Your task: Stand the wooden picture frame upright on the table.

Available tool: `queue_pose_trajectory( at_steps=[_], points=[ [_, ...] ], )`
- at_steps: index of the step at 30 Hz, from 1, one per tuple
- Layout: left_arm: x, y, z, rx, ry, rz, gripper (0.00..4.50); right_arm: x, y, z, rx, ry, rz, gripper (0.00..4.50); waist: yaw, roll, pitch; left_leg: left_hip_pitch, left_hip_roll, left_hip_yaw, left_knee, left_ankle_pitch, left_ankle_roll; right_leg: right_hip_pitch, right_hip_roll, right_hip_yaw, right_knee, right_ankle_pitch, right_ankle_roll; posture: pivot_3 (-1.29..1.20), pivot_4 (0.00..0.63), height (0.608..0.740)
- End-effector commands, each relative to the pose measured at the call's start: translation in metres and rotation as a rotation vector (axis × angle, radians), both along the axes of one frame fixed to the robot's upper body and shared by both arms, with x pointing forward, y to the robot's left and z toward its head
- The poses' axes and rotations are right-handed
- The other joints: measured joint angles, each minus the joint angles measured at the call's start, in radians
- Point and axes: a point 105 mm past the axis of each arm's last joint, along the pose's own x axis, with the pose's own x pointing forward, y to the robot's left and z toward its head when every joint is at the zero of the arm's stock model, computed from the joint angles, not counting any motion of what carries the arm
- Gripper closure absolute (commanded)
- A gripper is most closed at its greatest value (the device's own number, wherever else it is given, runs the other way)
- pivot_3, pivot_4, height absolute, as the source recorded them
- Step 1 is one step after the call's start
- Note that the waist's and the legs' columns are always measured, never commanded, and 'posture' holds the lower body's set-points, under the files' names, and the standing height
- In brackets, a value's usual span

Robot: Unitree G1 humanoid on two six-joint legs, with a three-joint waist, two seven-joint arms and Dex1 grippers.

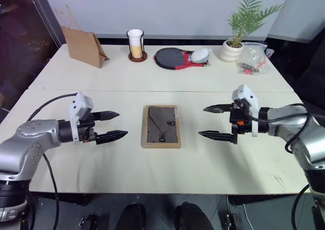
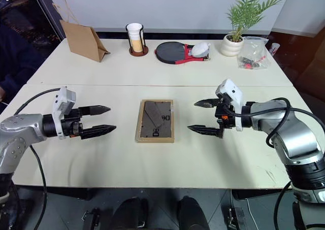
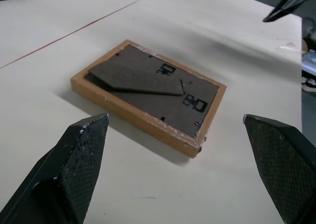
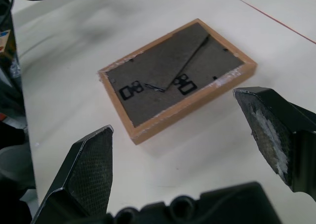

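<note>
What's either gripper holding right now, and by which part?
Nothing. Left gripper and right gripper are open, either side of the wooden picture frame, which lies back-up on the table.

Between the two sets of jaws lies the picture frame (image 1: 161,126), light wood at the rim, dark grey across its back with small black marks. Under it, the table (image 1: 122,77) is pale cream with a thin reddish seam line. The left gripper (image 1: 112,125) and right gripper (image 1: 214,121) have black fingers with a cross-hatched texture on their pads (image 3: 81,157), and white blocks sit behind them.
</note>
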Motion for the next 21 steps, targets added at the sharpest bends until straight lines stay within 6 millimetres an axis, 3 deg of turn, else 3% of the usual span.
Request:
queue_pose_trajectory(
  at_steps=[1,13,16,19,21],
  points=[
    [0.002,-0.002,0.002,0.002,-0.029,-0.019,0.0,0.002,-0.001,0.012,-0.011,-0.067,0.008,0.07,0.0,0.0,0.0,0.0,0.0,0.0,0.0,0.0,0.0,0.0,0.0,0.0,0.0,0.0,0.0,0.0,0.15,0.74],
    [0.008,-0.002,0.0,0.016,-0.032,-0.023,0.0,0.01,0.003,0.015,-0.009,-0.109,0.003,0.07,0.0,0.0,0.0,0.0,0.0,0.0,0.0,0.0,0.0,0.0,0.0,0.0,0.0,0.0,0.0,0.0,0.15,0.74],
    [0.023,-0.001,-0.003,0.042,-0.077,0.055,0.0,0.025,0.003,0.011,0.012,-0.119,-0.072,0.07,0.0,0.0,0.0,0.0,0.0,0.0,0.0,0.0,0.0,0.0,0.0,0.0,0.0,0.0,0.0,0.0,0.15,0.74],
    [0.04,-0.002,-0.012,0.067,-0.126,0.161,0.83,0.034,0.008,0.002,0.044,-0.117,-0.125,1.32,0.001,0.0,0.0,0.0,0.0,0.0,0.002,0.0,0.0,0.001,0.0,0.0,0.0,0.0,0.0,0.0,0.15,0.74],
    [0.039,-0.01,-0.023,0.101,-0.147,0.165,1.84,0.037,0.011,-0.013,0.03,-0.105,-0.15,2.39,0.001,0.0,0.0,0.0,0.0,0.0,0.003,-0.001,0.002,0.001,0.0,0.0,0.0,0.0,0.001,0.0,0.15,0.74]
  ],
)
